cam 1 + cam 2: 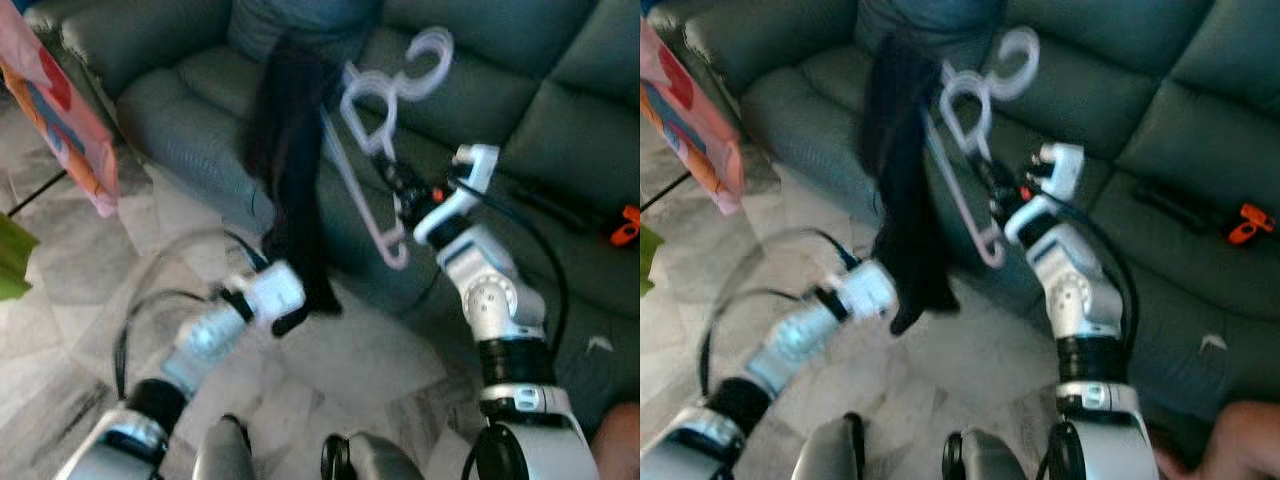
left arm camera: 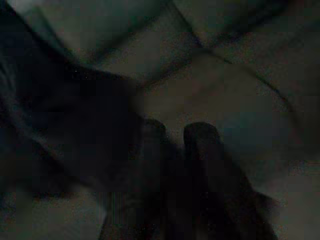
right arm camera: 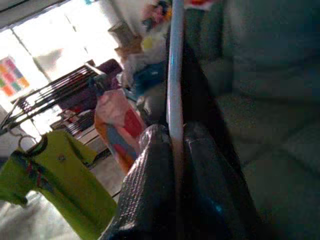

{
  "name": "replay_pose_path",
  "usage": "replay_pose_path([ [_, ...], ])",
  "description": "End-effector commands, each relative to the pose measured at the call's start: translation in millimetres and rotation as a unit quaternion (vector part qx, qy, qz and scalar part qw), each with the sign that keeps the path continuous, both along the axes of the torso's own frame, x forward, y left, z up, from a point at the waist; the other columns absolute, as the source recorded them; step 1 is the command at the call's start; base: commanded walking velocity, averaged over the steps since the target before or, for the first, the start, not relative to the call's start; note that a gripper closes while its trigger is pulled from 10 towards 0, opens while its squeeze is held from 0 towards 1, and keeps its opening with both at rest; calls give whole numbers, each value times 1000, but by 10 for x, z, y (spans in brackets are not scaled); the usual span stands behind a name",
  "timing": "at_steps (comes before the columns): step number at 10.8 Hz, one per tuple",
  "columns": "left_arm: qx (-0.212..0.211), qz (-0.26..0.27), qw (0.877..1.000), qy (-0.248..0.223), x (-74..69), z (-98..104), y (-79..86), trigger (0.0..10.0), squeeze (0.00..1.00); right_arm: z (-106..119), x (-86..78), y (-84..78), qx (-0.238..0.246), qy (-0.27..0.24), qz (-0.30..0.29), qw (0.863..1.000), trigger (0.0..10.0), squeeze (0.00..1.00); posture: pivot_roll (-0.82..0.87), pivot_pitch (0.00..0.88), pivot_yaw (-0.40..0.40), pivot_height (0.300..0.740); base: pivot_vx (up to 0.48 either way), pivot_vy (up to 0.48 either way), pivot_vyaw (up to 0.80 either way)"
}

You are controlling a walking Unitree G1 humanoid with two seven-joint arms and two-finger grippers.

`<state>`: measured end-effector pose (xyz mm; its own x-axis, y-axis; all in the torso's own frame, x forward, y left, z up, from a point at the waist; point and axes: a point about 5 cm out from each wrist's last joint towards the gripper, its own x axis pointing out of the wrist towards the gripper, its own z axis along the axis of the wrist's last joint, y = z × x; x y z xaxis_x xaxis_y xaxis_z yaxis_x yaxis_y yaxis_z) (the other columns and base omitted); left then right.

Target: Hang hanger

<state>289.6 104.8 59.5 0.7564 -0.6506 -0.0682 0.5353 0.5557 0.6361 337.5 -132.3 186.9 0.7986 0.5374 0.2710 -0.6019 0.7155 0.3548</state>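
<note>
A pale pink plastic hanger (image 1: 372, 120) is held up in front of the dark sofa (image 1: 560, 110), its hook (image 1: 428, 60) pointing up and away. A long black garment (image 1: 290, 170) hangs down from it on the left side. My right gripper (image 1: 400, 185) is shut on the hanger's thin bar (image 3: 175, 75), which the right wrist view shows pinched between the two fingertips (image 3: 152, 137). My left gripper (image 1: 288, 318) is low, beside the garment's bottom end above the floor. The left wrist view is very dark, with black cloth (image 2: 75, 125) next to the gripper.
A pink and orange cloth hangs at the left by the sofa's arm. A black object (image 1: 545, 205) and an orange one (image 1: 625, 225) lie on the sofa seat. A person's bare limb is at the lower right. A green shirt (image 3: 55, 180) hangs near a drying rack (image 3: 55, 95).
</note>
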Motion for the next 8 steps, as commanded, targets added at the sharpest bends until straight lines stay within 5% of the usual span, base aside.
replay_pose_path([
  [1,7,-3,1000,19,-28,-68,5,10000,1000,154,-54,20,-1,-47,6,999,10000,0,10,140,-79,740,0,0,0],
  [4,-9,-8,1000,27,-55,-71,13,10000,1000,163,-116,81,-45,-73,14,996,10000,0,10,139,-80,740,0,0,0],
  [6,-36,69,997,-6,66,37,218,10000,1000,127,-202,134,-86,-94,34,991,10000,0,12,139,-81,740,0,0,0],
  [8,-98,170,979,-52,287,298,440,10000,1000,68,-289,172,-108,-99,68,987,10000,0,11,136,-81,740,0,0,0],
])
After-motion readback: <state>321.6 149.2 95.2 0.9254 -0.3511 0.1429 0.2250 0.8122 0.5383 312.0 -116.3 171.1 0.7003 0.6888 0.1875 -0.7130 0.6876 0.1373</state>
